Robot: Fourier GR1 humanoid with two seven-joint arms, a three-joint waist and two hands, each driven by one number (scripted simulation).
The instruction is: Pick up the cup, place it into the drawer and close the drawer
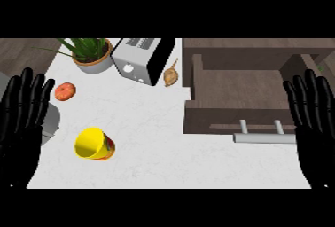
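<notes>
**Head view: cup still untouched, drawer standing open**

Head view showed both of your hands resting with fingers straight and spread, holding nothing: the left hand (25,119) at the counter's left edge, the right hand (313,119) at its right edge. The yellow cup (93,144) stood upright near the counter's (150,133) front-left corner, its mouth facing up. The drawer (242,88) stood pulled out at the right, its handle (263,137) toward you. A potted plant (91,53), a toaster (141,60) and an orange fruit (64,91) sat along the back and left.

You were best placed to use the left hand, which was nearest the cup. You should have come down over its side, curled round the body rather than the rim, then lifted well above the drawer's front wall before lowering it in.
</notes>
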